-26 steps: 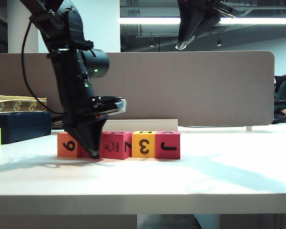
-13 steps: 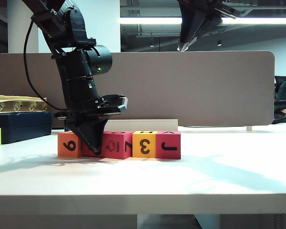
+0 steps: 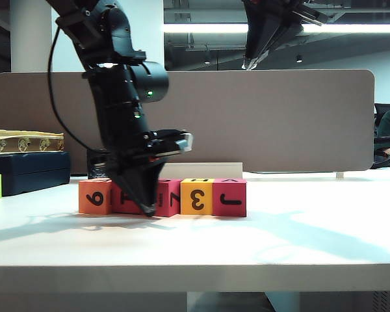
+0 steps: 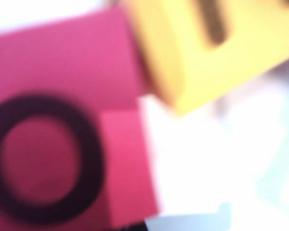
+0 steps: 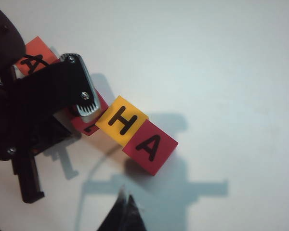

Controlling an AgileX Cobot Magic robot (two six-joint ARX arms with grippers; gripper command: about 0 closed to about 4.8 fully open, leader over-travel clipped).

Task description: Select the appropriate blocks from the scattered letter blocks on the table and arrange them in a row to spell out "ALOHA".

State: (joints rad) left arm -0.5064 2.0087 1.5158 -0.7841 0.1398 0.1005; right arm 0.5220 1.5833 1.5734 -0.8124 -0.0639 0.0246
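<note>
Row: five blocks (image 3: 162, 197) lie edge to edge on the table (image 3: 195, 244), long axis running side to side in the exterior view.
Front faces: orange block (image 3: 94, 197) reads 6, yellow block (image 3: 197, 197) 3, end pink block (image 3: 229, 197) J.
Top faces: H on yellow, A on end pink, O on a pink block (image 4: 62, 139).
Blocks: matte cubes, black print.
Left gripper (image 3: 148, 207): shut, empty, tip down at the row's front.
Right gripper (image 3: 248, 63): raised high above the row, jaws together, empty.

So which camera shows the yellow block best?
The right wrist view: the yellow block is sharp, its H on top. The exterior view shows only its side with a 3; the left wrist view shows a blurred corner.
</note>
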